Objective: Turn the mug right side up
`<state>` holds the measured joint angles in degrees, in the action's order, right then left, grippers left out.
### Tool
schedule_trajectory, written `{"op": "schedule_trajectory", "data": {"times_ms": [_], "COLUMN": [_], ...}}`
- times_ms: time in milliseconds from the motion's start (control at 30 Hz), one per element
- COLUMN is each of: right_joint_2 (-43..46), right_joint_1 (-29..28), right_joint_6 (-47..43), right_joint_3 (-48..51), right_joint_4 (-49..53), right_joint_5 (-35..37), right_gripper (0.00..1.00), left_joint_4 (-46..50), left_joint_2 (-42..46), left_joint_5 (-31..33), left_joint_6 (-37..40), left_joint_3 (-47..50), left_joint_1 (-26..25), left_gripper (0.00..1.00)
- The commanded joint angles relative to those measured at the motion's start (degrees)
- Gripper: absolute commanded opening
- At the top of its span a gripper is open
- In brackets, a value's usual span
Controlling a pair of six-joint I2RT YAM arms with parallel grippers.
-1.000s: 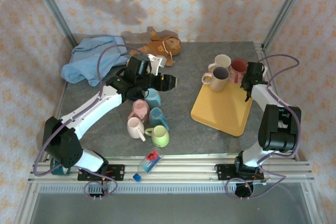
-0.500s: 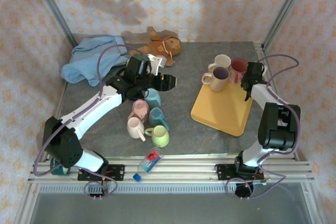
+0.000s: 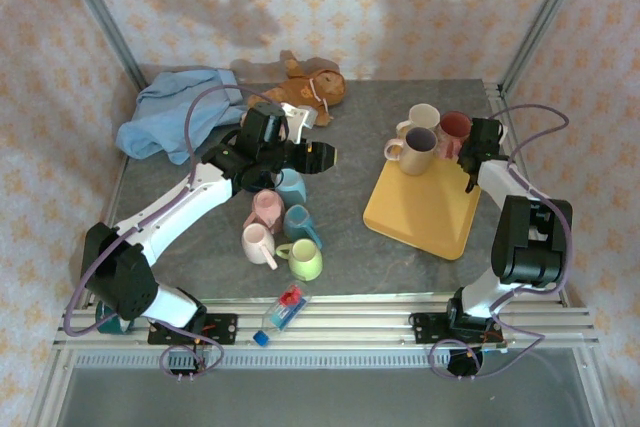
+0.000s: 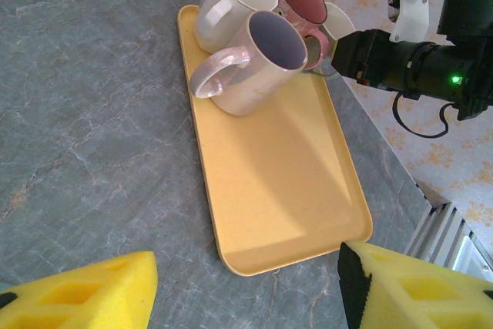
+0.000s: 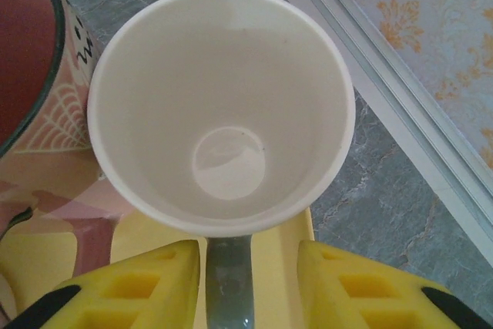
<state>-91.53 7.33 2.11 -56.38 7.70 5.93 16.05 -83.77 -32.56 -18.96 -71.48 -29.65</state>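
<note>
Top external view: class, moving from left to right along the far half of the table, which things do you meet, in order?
Crumpled blue cloth → brown plush toy → cream ceramic mug → dark red ceramic mug

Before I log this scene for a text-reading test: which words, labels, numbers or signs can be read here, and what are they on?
No text can be read in these views.
Print on the small packet at the table's near edge: red and blue, too small to read.
Marks on the pink patterned mug: black zigzag and web lines, drawings rather than letters.
Inside of the white mug: plain, no marking.
</note>
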Motion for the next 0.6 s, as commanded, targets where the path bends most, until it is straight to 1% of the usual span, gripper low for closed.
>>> {"op": "schedule_trajectory", "data": {"times_ms": [0,567], "right_joint_2": [2.5,5.4], "right_joint_1": [0.2,0.2], "right_joint_6": [1.4,2.2], "right_joint_3": [0.3,-1.1], "right_joint_4": [1.2,5.2], "right_joint_5": [-0.1,0.5], "right_gripper": [0.38,0.38], "left_joint_4": [-1.4,-1.3], "left_joint_2": [2.2,2.8], "left_joint_5": [1.0,1.1], "left_joint_6": [0.4,0.2], "left_joint_3": [1.0,1.6], "left_joint_1": [-0.6,-0.7], "left_gripper": [0.64,0.64]}}
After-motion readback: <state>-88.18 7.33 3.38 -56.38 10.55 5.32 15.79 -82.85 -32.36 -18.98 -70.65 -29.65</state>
